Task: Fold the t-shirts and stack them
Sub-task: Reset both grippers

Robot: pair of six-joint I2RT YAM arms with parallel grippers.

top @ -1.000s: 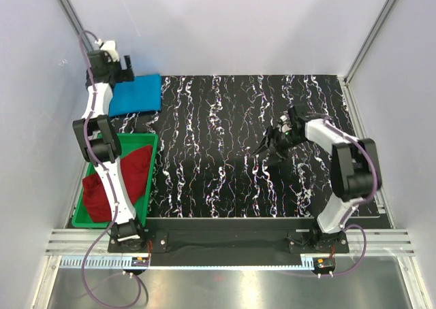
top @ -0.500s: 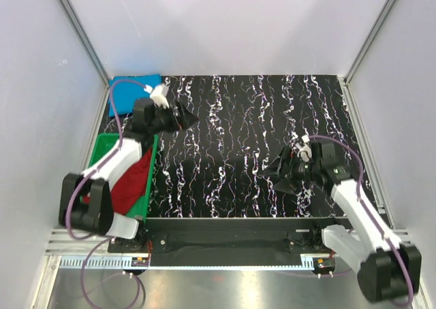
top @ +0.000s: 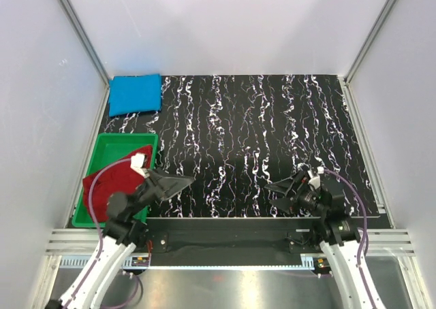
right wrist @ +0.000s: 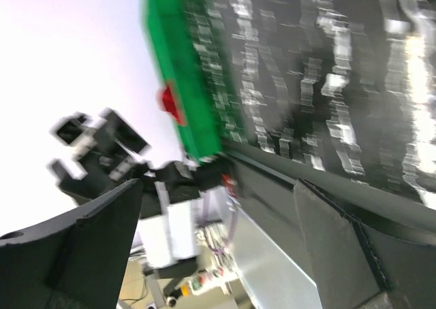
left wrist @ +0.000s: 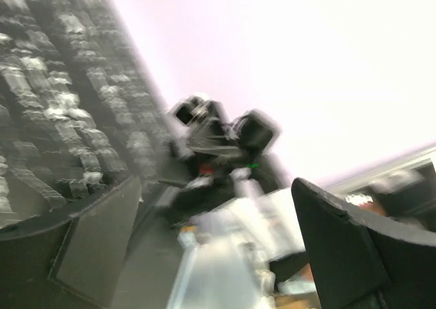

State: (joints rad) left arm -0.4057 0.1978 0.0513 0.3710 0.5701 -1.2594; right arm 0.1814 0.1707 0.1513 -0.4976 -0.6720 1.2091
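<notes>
The sky-blue t-shirt [top: 135,94] lies folded flat at the table's far left corner. The dark red t-shirt [top: 109,185] sits crumpled in the green bin [top: 126,140], and the right wrist view catches a small patch of it [right wrist: 170,99]. My left gripper [top: 178,186] hovers near the table's front edge, just right of the bin, open and empty [left wrist: 218,254]. My right gripper [top: 274,197] is drawn back to the front right, also open and empty [right wrist: 214,254]. The two grippers point at each other.
The green bin [right wrist: 184,84] stands along the table's left edge. Black marbled table surface [top: 259,132] spreads between the arms. Grey walls enclose the table on three sides. A metal rail [top: 225,241] runs along the near edge.
Both arms have swung back to the near edge. The left gripper left the blue t-shirt at the far corner. The right gripper withdrew from mid-table.
</notes>
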